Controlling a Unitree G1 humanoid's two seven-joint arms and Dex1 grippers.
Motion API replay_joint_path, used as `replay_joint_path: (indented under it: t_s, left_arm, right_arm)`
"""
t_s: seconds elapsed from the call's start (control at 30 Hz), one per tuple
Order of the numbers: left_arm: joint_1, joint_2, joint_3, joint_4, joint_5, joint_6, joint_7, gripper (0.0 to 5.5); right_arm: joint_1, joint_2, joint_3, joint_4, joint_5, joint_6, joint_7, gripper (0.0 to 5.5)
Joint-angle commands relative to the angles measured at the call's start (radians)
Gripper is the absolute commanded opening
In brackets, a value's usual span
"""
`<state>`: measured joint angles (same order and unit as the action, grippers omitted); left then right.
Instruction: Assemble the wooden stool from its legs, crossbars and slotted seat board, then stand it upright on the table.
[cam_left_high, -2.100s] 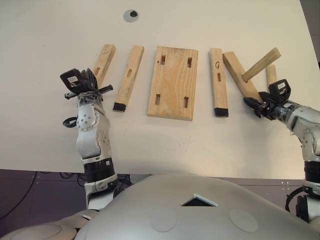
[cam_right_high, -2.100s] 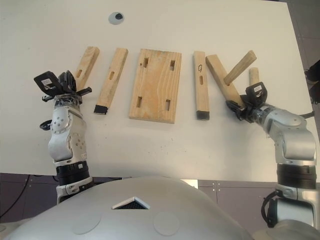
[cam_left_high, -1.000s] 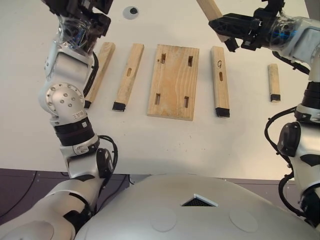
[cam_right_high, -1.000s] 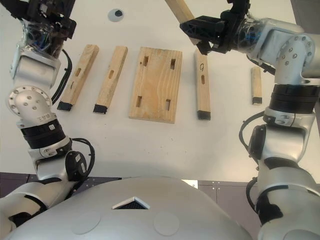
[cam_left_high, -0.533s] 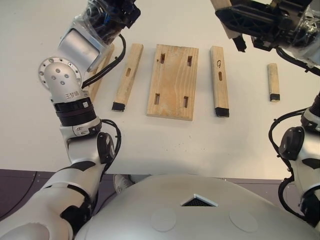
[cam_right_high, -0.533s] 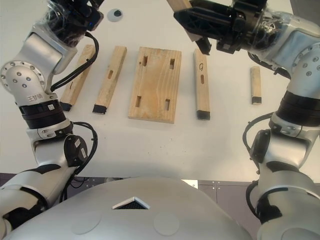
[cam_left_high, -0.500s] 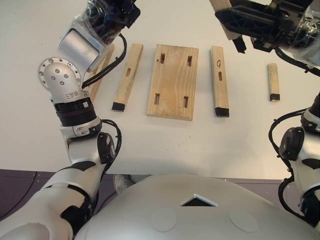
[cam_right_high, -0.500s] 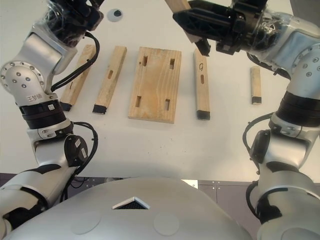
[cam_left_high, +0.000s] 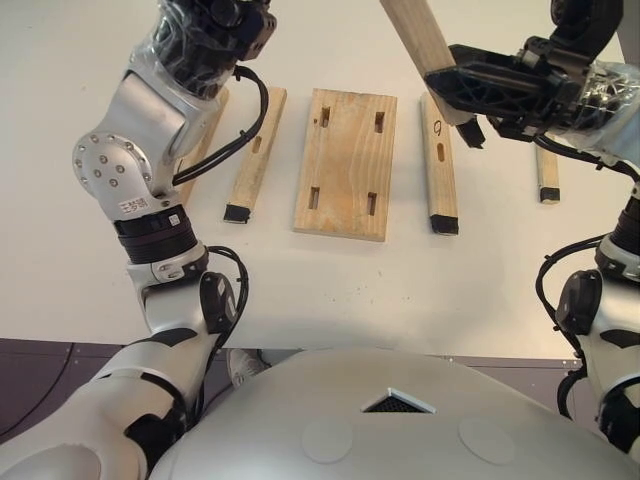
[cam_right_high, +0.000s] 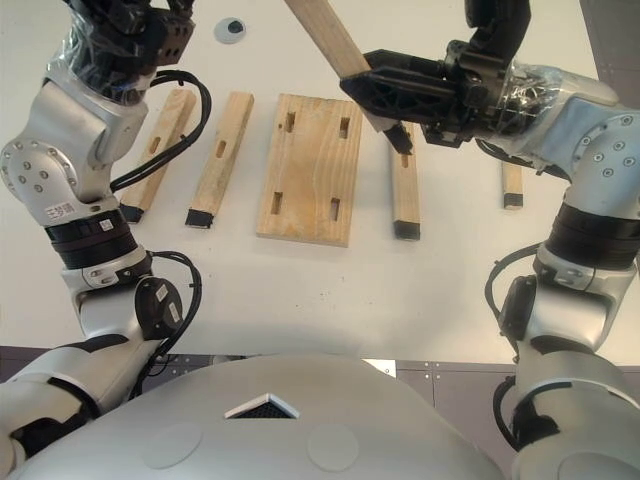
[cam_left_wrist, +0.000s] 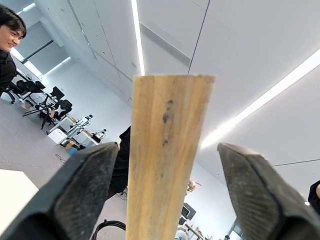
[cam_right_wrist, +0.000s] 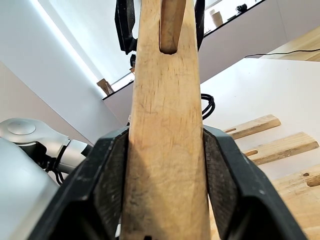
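The white desk (cam_left_high: 80, 250) carries the slotted seat board (cam_left_high: 345, 165) flat at its centre, with a leg (cam_left_high: 256, 148) just at the board's 9 o'clock, a second leg (cam_right_high: 178, 108) beyond that and partly behind the left arm, and a third leg (cam_left_high: 438, 160) at the board's 3 o'clock. A fourth leg (cam_left_high: 415, 35) is up in the air above the third one, slanting away toward 11 o'clock. The right claw (cam_left_high: 457, 98) is clenched on its lower end. A crossbar (cam_left_wrist: 167, 100) sits in this leg's slot, and the left claw (cam_left_wrist: 169, 165) is spread around the leg's upper end, with a gap on each side — released, gripping nothing. A short crossbar (cam_left_high: 546, 180) lies alone near the desk's 3 o'clock edge, well apart from the board. The step in hand looks like building the first leg-and-crossbar side, with nothing yet fitted to the board. The next move probably calls for the left claw to close squarely on the leg's upper end while the right holds the leg steady — then the bar can be pushed home or carried to a mating leg's slot without twisting in the joint.
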<state>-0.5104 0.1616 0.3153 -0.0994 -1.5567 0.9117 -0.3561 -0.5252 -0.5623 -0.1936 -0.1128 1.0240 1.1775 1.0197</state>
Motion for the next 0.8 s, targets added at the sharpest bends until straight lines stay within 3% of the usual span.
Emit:
replay_joint_path:
  t_s: [0.03, 0.23, 0.4, 0.43, 0.7, 0.8]
  left_arm:
    - [-0.013, 0.021, -0.015, 0.004, 0.017, -0.008, -0.014, 3.06]
    - [-0.037, 0.033, -0.037, 0.032, 0.066, -0.023, -0.043, 2.17]
    - [-0.023, 0.044, -0.055, 0.019, 0.094, -0.026, -0.069, 2.02]
    - [-0.022, 0.046, -0.058, 0.015, 0.099, -0.025, -0.075, 2.38]
    - [-0.028, 0.055, -0.072, 0.020, 0.120, -0.019, -0.084, 3.61]
    - [-0.032, 0.049, -0.053, 0.028, 0.096, -0.022, -0.069, 3.43]
  right_arm:
    - [-0.001, -0.026, 0.001, -0.022, 0.022, -0.011, 0.023, 2.04]
    - [0.001, -0.028, 0.016, -0.035, 0.017, -0.017, 0.035, 2.04]
    - [0.006, -0.034, 0.037, -0.046, 0.011, -0.022, 0.052, 2.04]
    - [0.005, -0.034, 0.040, -0.045, 0.009, -0.023, 0.053, 2.04]
    - [0.004, -0.037, 0.039, -0.040, 0.004, -0.036, 0.050, 2.04]
    - [0.009, -0.042, 0.042, -0.044, -0.002, -0.041, 0.052, 2.04]
